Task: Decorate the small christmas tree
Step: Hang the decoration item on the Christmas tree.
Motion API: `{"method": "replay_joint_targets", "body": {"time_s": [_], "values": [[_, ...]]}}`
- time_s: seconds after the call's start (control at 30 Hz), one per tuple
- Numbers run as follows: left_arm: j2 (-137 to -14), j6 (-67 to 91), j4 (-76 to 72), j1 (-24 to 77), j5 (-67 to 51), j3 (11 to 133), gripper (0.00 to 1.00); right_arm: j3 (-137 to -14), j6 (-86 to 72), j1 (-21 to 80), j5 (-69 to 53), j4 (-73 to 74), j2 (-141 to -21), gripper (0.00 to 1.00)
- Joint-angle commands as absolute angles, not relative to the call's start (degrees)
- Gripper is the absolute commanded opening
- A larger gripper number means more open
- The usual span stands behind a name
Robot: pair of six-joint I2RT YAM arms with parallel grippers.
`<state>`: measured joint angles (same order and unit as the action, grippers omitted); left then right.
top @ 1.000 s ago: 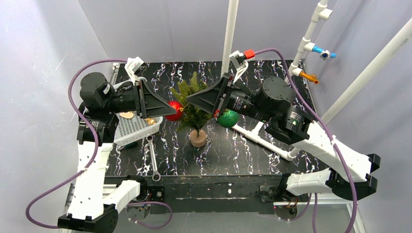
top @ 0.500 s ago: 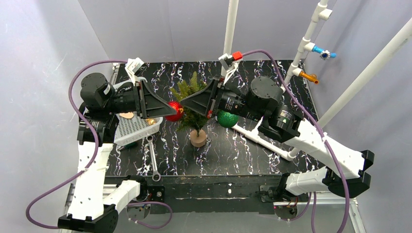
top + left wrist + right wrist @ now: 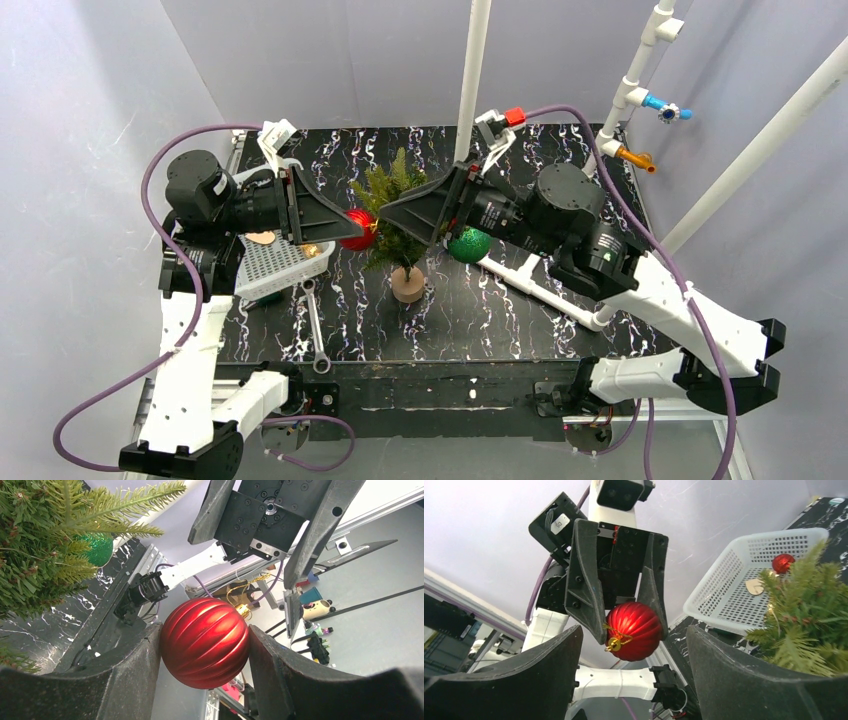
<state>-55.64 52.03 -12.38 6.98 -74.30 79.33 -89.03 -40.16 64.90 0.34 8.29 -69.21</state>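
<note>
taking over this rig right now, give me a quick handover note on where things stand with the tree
Left gripper: shut on the red ball, whose gold loop points toward the right gripper.
Right gripper: open and empty, facing the red ball up close.
Tree: upright mid-table, between the two grippers. The green ball sits close against its right side; cannot tell whether it hangs.
Basket: left of the tree, with a tan disc inside.
Done: the red ball is in hand beside the tree.
Left: hang it on a branch, probably by the loop.
</note>
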Motion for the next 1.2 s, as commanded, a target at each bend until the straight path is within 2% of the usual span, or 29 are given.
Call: {"method": "replay_joint_targets", "body": {"time_s": [0.0,0.2,0.33,0.47,0.63,0.73,0.8,1.03,1.17], "values": [[-54.0,51.3,-14.3,7.1,-76.3,80.0,0.0,-88.1,-38.4,65.0,4.7,8.2,-65.2,0.84],[-52.5,52.5,-8.7,7.1,-63.9,76.3,0.0,-86.5,-36.5,65.0,9.0,10.0,-59.4,0.86],[-53.9,52.4,3.8,7.0,-53.3,79.0,0.0,-83.7,-36.0,65.0,11.7,10.5,-55.7,0.86],[-55.3,60.2,1.3,6.9,-49.5,78.7,0.0,-80.7,-35.6,65.0,13.5,9.3,-52.6,0.87],[-54.9,50.8,15.2,5.9,-43.0,84.4,0.0,-79.5,-34.8,65.0,14.7,10.1,-50.1,0.88],[-56.4,43.8,20.4,5.3,-46.7,87.2,0.0,-77.5,-34.9,65.0,14.9,9.4,-48.2,0.88],[-57.3,43.5,18.9,4.0,-50.9,86.8,0.0,-76.7,-34.9,65.0,15.0,9.5,-47.0,0.88],[-66.4,57.4,5.1,-4.1,-66.7,88.5,0.0,-74.8,-34.7,65.0,16.7,11.7,-42.3,0.89],[-69.8,50.0,15.1,-7.0,-66.3,96.5,0.0,-73.3,-35.0,65.0,17.7,12.4,-39.9,0.89]]}}
